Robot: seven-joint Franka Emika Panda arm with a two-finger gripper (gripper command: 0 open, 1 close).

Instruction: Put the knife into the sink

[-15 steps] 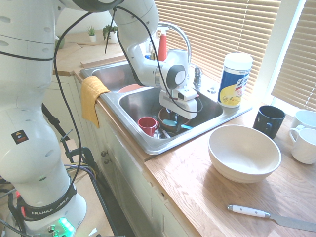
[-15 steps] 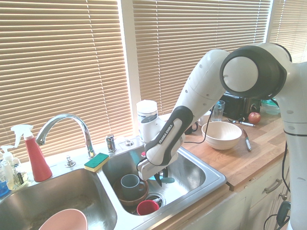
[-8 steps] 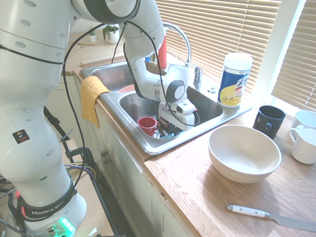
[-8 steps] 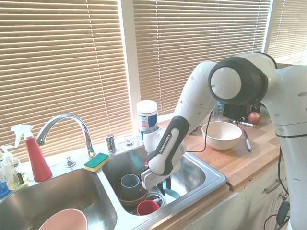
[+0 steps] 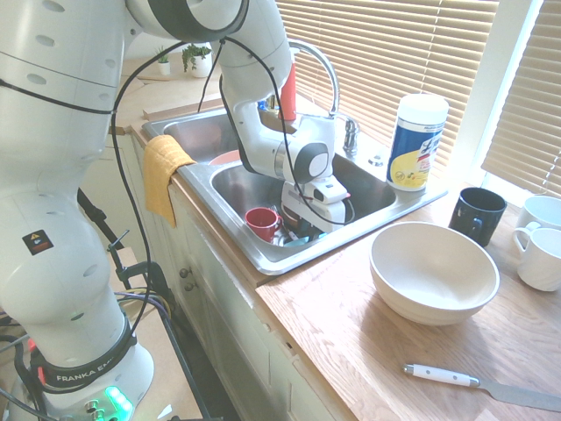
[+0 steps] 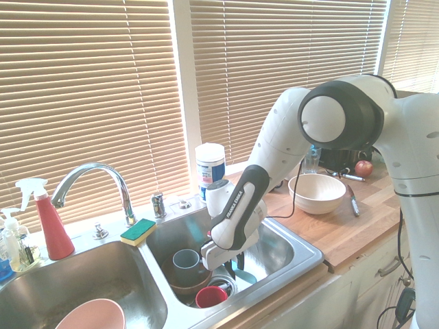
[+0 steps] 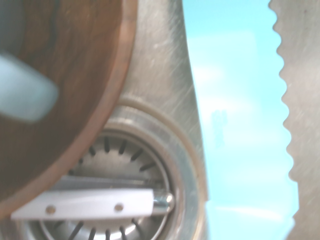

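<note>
Knife [image 7: 245,110] sits between the gripper's [image 6: 235,271] closed fingers, blade reaching outward from them, with sink [image 6: 307,255] around both; release seems next.

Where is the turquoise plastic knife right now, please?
In the second exterior view, the turquoise serrated plastic knife is in the right-hand steel basin, below the gripper, right of the red cup.
</note>
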